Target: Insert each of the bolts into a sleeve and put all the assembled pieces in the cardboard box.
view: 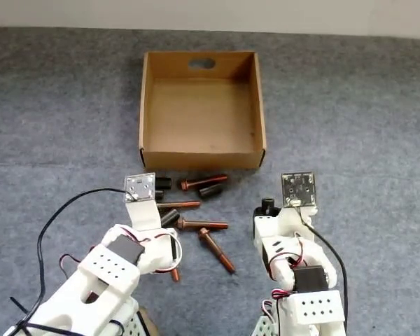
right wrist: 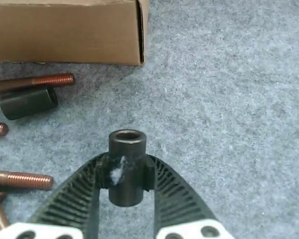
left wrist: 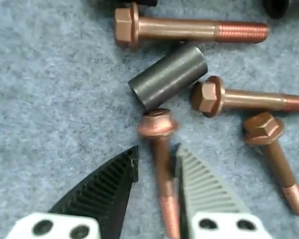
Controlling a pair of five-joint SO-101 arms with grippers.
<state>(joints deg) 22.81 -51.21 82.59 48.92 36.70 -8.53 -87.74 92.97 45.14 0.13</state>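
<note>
Cut off by the left wrist view's edge: thread end of the bolt (left wrist: 158, 124) between the left gripper (left wrist: 157, 149) fingers, end of a second bolt (left wrist: 249, 99), most of a dark thing (left wrist: 276, 6), too little to tell what.

Cut off in the right wrist view: most of the box (right wrist: 65, 35), head of a long bolt (right wrist: 40, 82).

Hidden in the high view: most of that bolt and half a grey sleeve (view: 169, 217) under the left arm (view: 126, 259), most of a black sleeve (view: 267, 205) behind the right arm (view: 294, 266).

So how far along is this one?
Done: nothing; the cardboard box holds no pieces. In hand: right pincer shut on an upright sleeve, left pincer open astride a bolt on the table. Left: every insertion, then boxing; other bolts and sleeves lie loose.
</note>
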